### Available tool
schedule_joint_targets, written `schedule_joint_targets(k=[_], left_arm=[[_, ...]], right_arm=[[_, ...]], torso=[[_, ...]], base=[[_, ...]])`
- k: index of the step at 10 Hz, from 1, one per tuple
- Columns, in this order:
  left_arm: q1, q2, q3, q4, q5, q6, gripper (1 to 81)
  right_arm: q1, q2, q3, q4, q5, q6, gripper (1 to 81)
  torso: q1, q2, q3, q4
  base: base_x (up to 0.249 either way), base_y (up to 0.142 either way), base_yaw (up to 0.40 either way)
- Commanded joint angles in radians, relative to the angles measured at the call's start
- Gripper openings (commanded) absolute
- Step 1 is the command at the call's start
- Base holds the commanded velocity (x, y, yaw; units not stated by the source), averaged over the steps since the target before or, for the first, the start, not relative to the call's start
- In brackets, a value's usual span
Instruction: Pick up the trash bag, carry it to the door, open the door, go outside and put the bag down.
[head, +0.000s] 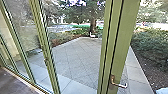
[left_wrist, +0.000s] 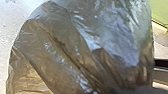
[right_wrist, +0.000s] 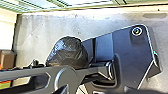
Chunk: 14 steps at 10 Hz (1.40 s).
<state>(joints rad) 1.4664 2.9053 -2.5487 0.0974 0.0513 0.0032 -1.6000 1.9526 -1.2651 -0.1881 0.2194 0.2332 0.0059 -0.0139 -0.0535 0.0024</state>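
Claws, apart or together: I cannot tell; the trash bag (right_wrist: 67, 51) is beside the base (right_wrist: 133, 56). Opening the door (head: 125, 42) does not seem in hand; it would likely need care at the handle (head: 119, 85)

A shiny, creased trash bag (left_wrist: 67, 50) looms large.

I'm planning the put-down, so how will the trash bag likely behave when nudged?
The trash bag is probably floppy, as its film shows folds and creases. The glossy surface may be slippery. Its rounded outline suggests it could slump or roll.
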Motion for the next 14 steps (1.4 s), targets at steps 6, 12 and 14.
schedule_joint_targets(k=[6,12,14], left_arm=[[-0.045,-0.001,0.004,-0.008,0.052,0.003,1.0],[-0.045,0.000,-0.002,-0.008,0.052,0.003,1.0],[-0.045,0.002,-0.004,-0.007,0.052,0.003,1.0]], right_arm=[[0.275,-0.429,0.391,0.073,-0.095,0.002,81.1],[0.727,-0.498,0.465,0.229,-0.469,0.041,81.1],[0.895,-0.496,0.466,0.226,-0.607,0.124,81.1]], torso=[[0.000,0.000,0.000,0.000],[0.000,0.000,0.000,0.000],[0.000,0.000,0.000,0.000]], base=[[0.000,0.000,0.000],[0.000,0.000,0.000],[0.000,0.000,0.000]])
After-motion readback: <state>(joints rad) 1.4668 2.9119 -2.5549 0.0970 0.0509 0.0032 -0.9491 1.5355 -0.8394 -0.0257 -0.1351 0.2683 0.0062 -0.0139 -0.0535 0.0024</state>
